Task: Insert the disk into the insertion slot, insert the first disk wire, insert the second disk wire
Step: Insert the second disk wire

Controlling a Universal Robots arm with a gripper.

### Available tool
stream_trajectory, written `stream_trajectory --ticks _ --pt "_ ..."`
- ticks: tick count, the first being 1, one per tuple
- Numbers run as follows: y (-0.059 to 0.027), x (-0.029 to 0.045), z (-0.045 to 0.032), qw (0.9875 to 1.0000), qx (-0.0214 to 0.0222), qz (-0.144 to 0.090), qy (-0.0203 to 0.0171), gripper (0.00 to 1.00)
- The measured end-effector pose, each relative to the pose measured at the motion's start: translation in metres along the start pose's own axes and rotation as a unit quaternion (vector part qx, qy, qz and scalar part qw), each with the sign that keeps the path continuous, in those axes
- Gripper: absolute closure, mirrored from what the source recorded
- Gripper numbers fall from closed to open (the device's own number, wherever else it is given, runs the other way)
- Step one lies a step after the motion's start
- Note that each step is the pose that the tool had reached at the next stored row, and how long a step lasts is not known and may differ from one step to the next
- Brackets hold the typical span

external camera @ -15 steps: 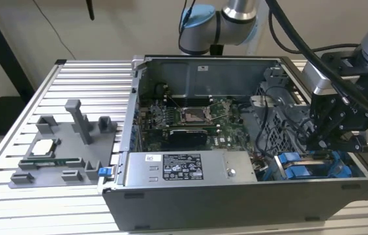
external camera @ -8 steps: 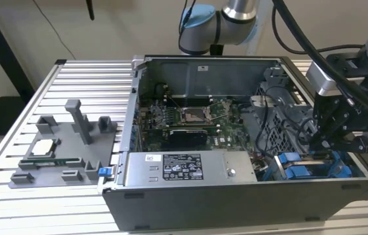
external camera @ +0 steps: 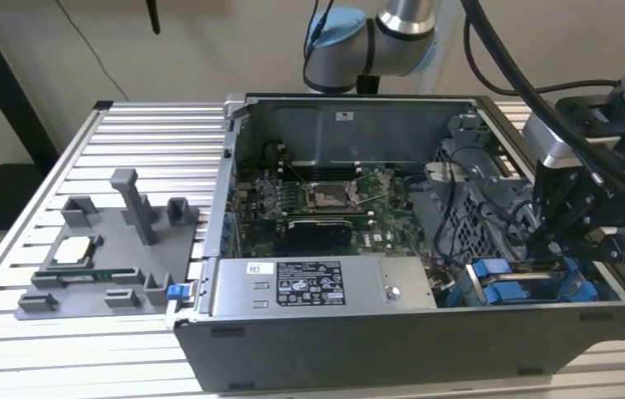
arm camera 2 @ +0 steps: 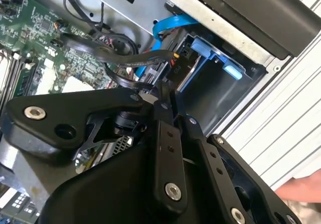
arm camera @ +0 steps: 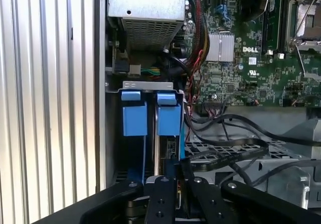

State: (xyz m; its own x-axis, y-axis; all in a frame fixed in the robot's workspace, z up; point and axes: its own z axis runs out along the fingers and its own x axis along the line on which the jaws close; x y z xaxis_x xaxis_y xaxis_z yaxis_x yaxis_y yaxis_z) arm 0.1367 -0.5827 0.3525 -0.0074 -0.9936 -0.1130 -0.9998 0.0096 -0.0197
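A: Where is the disk (arm camera: 168, 114) being kept?

B: It is being carried edge-up in its blue frame inside the insertion slot (arm camera: 149, 86), the grey cage at the corner of the open computer case (external camera: 401, 349) beside the power-supply box (external camera: 318, 287). A second blue carrier (arm camera: 134, 114) is being held just beside it.

A: And the gripper (arm camera: 173, 181)?

B: It is being held still over the cage from above, so that the disk's exposed edge and the loose black cables (arm camera: 225, 128) are being kept within reach. Its fingers (arm camera 2: 165, 148) are being pressed close together; whether something thin is being pinched cannot be told.

A: What is being offered by each view?

B: In the exterior view the whole case is being shown on the slatted table (external camera: 24, 349), with the gripper (external camera: 568, 241) at the cage. In the first wrist view the two blue carriers are being seen side by side. In the second wrist view a blue ribbon cable (arm camera 2: 173, 23) is being revealed.
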Motion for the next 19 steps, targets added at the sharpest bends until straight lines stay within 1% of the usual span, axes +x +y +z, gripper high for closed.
stream_trajectory --ticks 10,19 --pt "-0.0005 0.0008 0.0074 1.0 0.0 0.0 0.0 1.0" --pt "-0.0019 0.0011 0.0103 1.0 0.0 0.0 0.0 1.0"
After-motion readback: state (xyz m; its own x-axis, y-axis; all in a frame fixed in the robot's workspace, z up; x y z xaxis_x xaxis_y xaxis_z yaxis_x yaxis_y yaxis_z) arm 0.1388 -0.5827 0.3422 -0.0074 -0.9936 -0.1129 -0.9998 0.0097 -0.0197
